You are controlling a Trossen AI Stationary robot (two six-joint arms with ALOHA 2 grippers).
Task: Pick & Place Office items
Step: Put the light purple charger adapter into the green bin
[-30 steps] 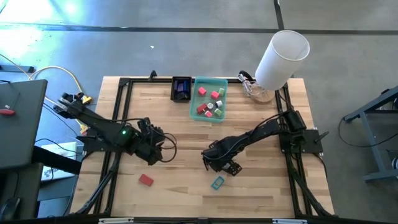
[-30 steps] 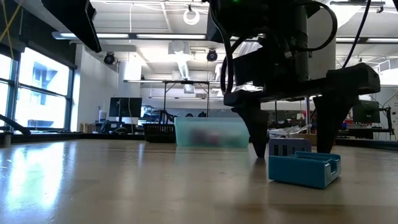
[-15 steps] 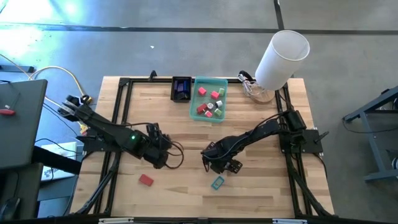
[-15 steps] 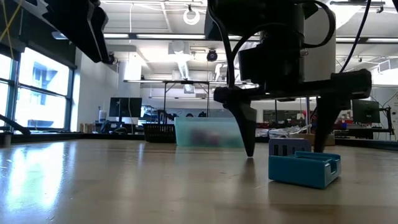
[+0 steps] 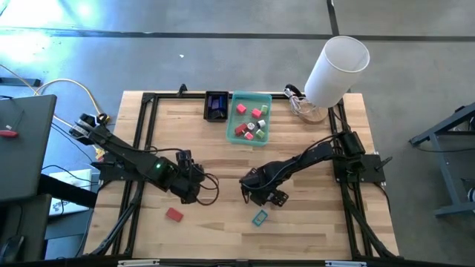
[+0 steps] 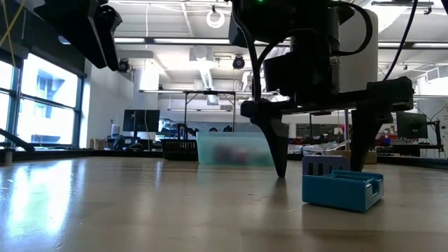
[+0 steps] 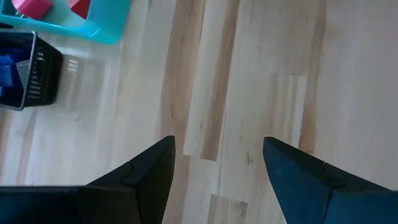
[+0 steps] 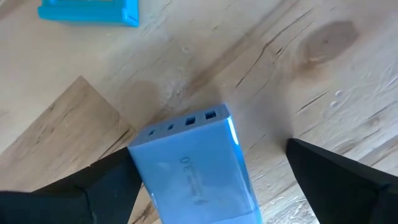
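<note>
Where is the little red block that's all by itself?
In the high view the red block lies alone on the bare wood near the table's front left, just in front of the left gripper.

The setup sits on a light butcher-block wooden table (image 5: 223,215) with a black metal frame (image 5: 145,119) running along its edges, and the floor (image 5: 185,44) around it is smooth grey concrete with a few seams and a bright glare patch in one corner. Looking across the tabletop, the room behind is a big open workshop: tall windows (image 6: 49,98) down one side letting in daylight, long ceiling light strips (image 6: 175,40), exposed ducting overhead, and a round fixture (image 6: 215,17) up top. Further back there are dark monitors (image 6: 140,120) and cluttered benches (image 6: 329,148).
</note>
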